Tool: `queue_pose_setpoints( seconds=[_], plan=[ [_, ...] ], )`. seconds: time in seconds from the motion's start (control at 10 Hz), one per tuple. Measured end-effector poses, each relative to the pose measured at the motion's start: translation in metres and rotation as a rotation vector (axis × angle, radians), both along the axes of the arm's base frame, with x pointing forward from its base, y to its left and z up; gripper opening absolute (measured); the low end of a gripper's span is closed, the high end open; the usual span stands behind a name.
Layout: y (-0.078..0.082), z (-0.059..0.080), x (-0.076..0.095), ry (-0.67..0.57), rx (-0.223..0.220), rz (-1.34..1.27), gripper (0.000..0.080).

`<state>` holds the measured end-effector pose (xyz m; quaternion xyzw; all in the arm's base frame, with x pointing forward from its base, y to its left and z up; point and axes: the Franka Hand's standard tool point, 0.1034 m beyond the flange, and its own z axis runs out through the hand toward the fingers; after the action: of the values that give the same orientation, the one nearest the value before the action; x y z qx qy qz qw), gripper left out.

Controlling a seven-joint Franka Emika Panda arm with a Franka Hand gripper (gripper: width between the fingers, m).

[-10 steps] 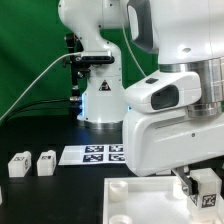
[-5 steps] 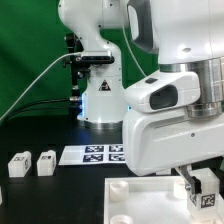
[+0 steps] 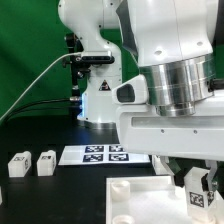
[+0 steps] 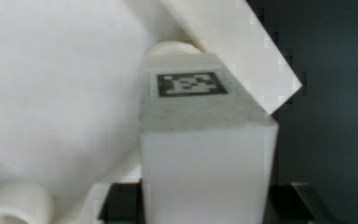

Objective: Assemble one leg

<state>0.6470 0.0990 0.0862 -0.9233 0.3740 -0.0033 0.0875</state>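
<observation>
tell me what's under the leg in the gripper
Part of the white tray shows below the leg held in the gripper. The leg's underside is hidden, so whether they touch cannot be told.

The arm (image 3: 170, 40) is glossy white, with rounded shells and a grey cylindrical wrist section (image 3: 182, 85).

white boxy leg (image 3: 197, 184) with a black-and-white square tag, upright at the exterior view's lower right, second leg (image 3: 18, 163) and third leg (image 3: 46, 161) side by side, far left
</observation>
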Motion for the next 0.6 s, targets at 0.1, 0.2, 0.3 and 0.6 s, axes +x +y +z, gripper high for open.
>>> queue_pose_setpoints(
  seconds=[0.1,0.2,0.3,0.6],
  plan=[
    [0.002,0.0,-0.001,0.009,-0.011,-0.029,0.0291],
    [0.0,0.0,-0.002,0.031,-0.003,-0.141,0.0292],
    [-0.001,0.0,-0.004,0.053,0.004,-0.245,0.0292],
    [0.004,-0.001,-0.014,0.098,0.053,-0.654,0.0292]
  ],
)
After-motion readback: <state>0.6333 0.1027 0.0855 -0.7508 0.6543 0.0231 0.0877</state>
